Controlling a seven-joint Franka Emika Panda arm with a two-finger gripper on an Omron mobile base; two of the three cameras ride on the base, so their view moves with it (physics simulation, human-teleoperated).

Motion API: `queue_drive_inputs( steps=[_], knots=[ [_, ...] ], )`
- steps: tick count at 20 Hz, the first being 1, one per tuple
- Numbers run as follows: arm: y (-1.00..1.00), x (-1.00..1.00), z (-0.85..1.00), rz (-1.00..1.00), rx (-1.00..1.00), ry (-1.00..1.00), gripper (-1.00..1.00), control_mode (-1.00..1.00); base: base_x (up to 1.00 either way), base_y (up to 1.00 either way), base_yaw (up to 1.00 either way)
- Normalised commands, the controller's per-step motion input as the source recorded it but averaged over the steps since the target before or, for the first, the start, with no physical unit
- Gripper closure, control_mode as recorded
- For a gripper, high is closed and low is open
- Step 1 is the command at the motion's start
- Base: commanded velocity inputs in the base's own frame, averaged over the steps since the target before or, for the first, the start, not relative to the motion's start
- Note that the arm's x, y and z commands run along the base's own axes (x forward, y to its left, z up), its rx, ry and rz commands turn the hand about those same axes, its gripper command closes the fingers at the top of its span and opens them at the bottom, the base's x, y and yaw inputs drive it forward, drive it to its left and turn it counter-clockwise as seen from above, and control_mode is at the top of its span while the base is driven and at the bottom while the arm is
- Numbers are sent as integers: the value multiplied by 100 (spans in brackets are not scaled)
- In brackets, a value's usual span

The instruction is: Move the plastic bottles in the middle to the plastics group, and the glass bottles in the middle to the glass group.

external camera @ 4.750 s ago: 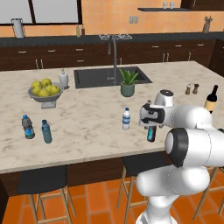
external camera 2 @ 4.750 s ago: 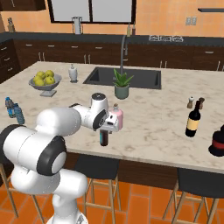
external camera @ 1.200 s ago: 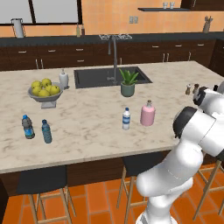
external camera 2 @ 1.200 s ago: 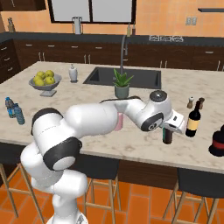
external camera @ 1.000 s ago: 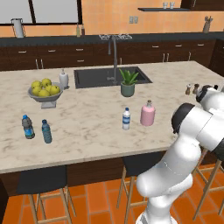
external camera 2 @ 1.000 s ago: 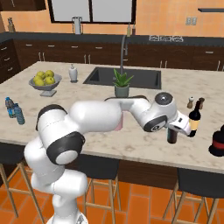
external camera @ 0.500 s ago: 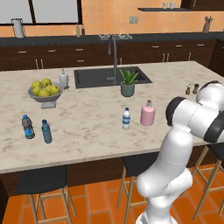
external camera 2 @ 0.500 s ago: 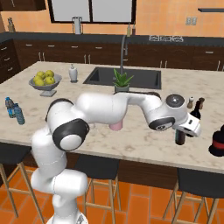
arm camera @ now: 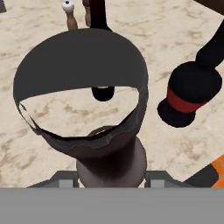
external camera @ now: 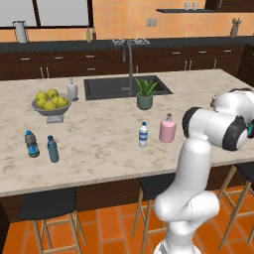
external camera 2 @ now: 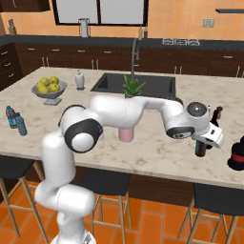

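My gripper (external camera 2: 207,139) is shut on the slim dark bottle (external camera 2: 200,148), held upright low over the counter's right end. In the hand view the slim dark bottle (arm camera: 87,87) looms large between the fingers. Just behind it stands the tall wine bottle (external camera 2: 217,118), whose dark neck (arm camera: 98,13) shows at the top of the hand view. The squat pink bottle (external camera: 167,129) and the blue-capped water bottle (external camera: 143,135) stand mid-counter. Two blue-capped water bottles (external camera: 31,144) (external camera: 52,149) stand at the left end.
A black object with a red band (external camera 2: 236,155) sits close to the right of the held bottle. Small shakers (arm camera: 68,10) stand beyond it. A potted plant (external camera: 145,94), sink (external camera: 119,88), fruit bowl (external camera: 49,102) and soap dispenser (external camera: 72,90) lie further back. Stools stand below the counter edge.
The arm has swung further right with the dark bottle, bringing it close beside the wine bottle. The bottles mid-counter have not moved.
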Motion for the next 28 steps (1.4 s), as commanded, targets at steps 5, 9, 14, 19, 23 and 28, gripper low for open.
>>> queue_drive_inputs(
  steps=[5,9,14,19,23,28],
  knots=[
    [-5,14,-38,0,0,1,100,-100,0,0,0],
    [0,21,-43,0,0,0,100,-100,0,0,0],
    [-8,16,-15,0,0,0,100,-100,0,0,0],
    [-21,21,-23,0,0,0,100,-100,0,0,0],
    [-17,18,-44,0,0,0,100,-100,0,0,0],
    [-3,3,-39,0,0,0,100,-100,0,0,0]
  ],
)
